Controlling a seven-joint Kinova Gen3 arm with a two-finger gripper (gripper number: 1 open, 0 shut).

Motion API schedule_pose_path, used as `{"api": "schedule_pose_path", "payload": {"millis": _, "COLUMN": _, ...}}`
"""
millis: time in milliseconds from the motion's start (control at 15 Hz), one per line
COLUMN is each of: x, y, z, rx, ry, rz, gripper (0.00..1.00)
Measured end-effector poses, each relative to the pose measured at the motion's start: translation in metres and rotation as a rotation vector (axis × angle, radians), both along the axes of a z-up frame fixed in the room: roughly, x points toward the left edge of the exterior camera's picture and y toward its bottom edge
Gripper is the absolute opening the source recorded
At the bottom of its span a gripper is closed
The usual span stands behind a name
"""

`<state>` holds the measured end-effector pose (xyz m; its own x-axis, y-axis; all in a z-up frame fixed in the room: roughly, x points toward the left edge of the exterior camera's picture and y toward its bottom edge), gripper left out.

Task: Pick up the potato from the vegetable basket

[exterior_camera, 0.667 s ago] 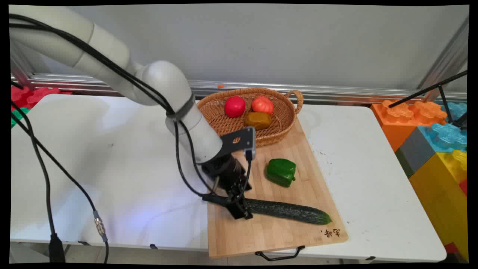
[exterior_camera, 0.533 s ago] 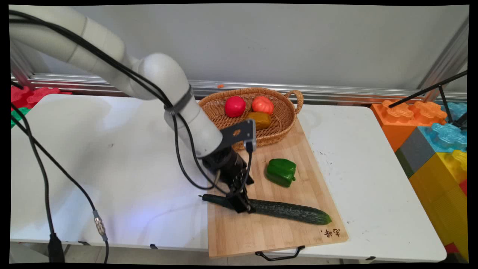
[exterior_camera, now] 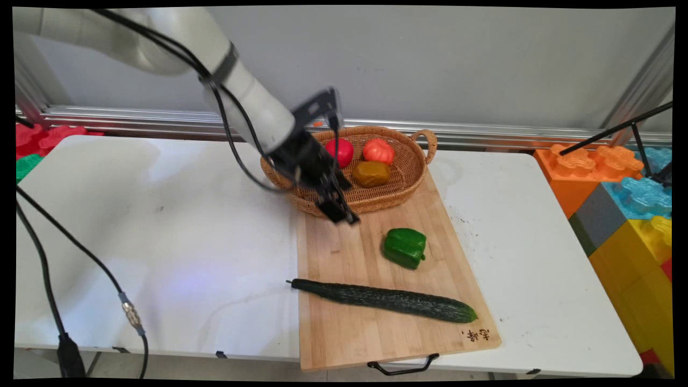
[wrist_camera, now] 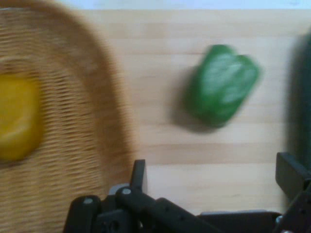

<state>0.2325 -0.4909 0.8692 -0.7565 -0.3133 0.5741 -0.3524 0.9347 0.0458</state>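
**Arm raised over the basket's near edge**

The arm slants down from the upper left, its gripper (exterior_camera: pixel 338 210) hanging empty with fingers apart, above the near rim of the basket (exterior_camera: pixel 414 161). The basket sits on the far end of the cutting board (exterior_camera: pixel 376 338). Nearer than the basket lie a green pepper (exterior_camera: pixel 404 247) and, nearer still, a cucumber (exterior_camera: pixel 384 299).

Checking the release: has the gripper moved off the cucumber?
Yes. The gripper has risen from the cucumber toward the basket, holding nothing.
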Motion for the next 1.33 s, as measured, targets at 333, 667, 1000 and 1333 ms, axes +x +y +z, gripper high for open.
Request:
{"api": "schedule_pose_path", "payload": {"millis": 333, "x": 0.035, "y": -0.049, "z": 0.013, "rx": -0.112, "ry": -0.045, "rz": 0.11, "gripper": 1.0}}
{"api": "schedule_pose_path", "payload": {"millis": 667, "x": 0.03, "y": -0.086, "z": -0.005, "rx": -0.156, "ry": -0.063, "rz": 0.135, "gripper": 1.0}}
{"api": "schedule_pose_path", "payload": {"millis": 1000, "x": 0.008, "y": -0.11, "z": -0.036, "rx": -0.144, "ry": -0.038, "rz": 0.146, "gripper": 1.0}}
{"api": "schedule_pose_path", "payload": {"millis": 1333, "x": -0.012, "y": -0.128, "z": -0.071, "rx": -0.124, "ry": -0.024, "rz": 0.153, "gripper": 1.0}}
